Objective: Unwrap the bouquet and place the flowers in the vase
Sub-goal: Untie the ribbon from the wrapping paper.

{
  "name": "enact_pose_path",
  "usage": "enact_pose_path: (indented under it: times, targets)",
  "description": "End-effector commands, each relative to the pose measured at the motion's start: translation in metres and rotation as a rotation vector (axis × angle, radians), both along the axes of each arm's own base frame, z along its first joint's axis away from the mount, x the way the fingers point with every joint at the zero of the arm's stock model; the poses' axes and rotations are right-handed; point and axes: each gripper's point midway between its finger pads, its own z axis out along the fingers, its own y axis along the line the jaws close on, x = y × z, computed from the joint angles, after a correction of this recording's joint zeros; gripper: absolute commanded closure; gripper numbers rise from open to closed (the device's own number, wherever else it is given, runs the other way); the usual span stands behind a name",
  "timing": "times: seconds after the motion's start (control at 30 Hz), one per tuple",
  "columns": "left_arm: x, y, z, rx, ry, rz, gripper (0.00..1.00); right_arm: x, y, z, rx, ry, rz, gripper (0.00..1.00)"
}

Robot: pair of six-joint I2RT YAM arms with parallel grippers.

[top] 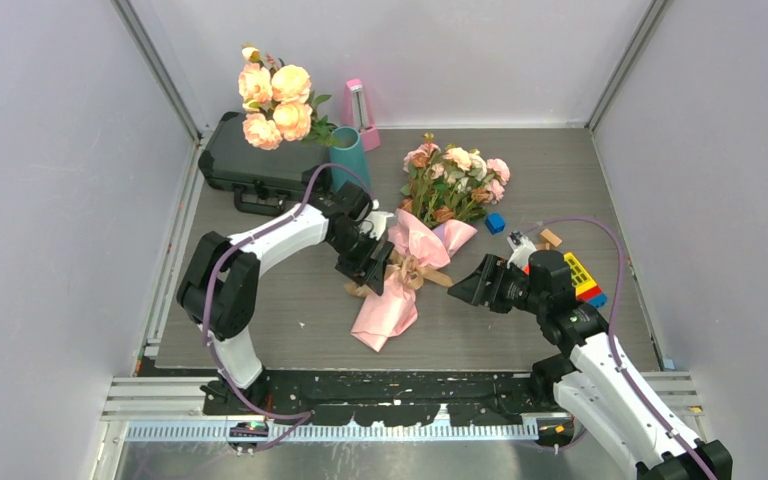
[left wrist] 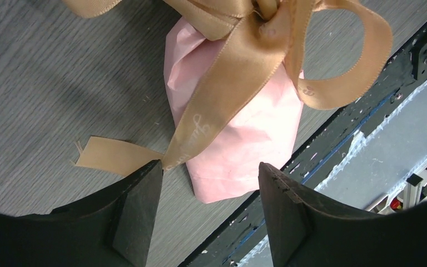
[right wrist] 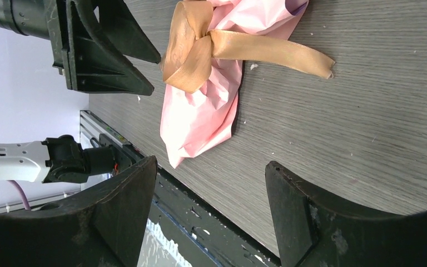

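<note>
Bouquet (top: 410, 268): lies on its side at the centre of the top view on the grey table (top: 290, 325), blooms toward the upper right and paper foot toward the lower edge. It is still wrapped and tied.
Flowers (top: 457, 180): small pink, cream and brown roses fan out of the wrap's mouth at upper centre-right and rest on the tabletop, just left of a blue cube (top: 495, 222).
Wrap: pink crinkled paper (left wrist: 244, 139) is cinched at the waist by a tan ribbon (left wrist: 239, 61) tied in a bow, with one loose ribbon tail (left wrist: 117, 156) lying flat on the wood.
Vase (top: 352, 160): the teal cylinder stands upright at upper centre-left, just beside a black case (top: 245, 160) and apart from the bouquet. Peach roses (top: 275, 100) rise above it; whether their stems sit inside it cannot be told.
Left gripper (left wrist: 210, 166): jaws stand apart with nothing pinched, low at the bow on the bouquet's left side. In the wrist view the paper foot shows in the gap and the flat ribbon tail runs up to one fingertip.
Right gripper (right wrist: 211, 164): jaws stand apart and empty, right of the bouquet's waist, aimed at it without touching.
Clutter: coloured blocks (top: 580, 275) sit at the right of the table, and a pink metronome-shaped object (top: 360, 110) stands by the back wall.
</note>
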Motion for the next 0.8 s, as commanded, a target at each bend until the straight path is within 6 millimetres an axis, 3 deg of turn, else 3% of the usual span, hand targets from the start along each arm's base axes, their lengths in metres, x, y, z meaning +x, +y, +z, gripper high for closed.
enact_pose_path:
  times: [0.0, 0.47, 0.77]
  targets:
    - [0.003, -0.004, -0.004, -0.007, 0.013, 0.017, 0.35, 0.0, 0.004, 0.01, 0.027, -0.04, 0.028, 0.24]
    - [0.019, 0.007, -0.006, 0.054, -0.085, 0.068, 0.33, -0.004, 0.007, 0.009, 0.046, -0.031, 0.046, 0.24]
    - [0.007, -0.011, -0.001, -0.05, -0.014, 0.035, 0.34, -0.005, 0.008, 0.006, 0.046, -0.02, 0.051, 0.24]
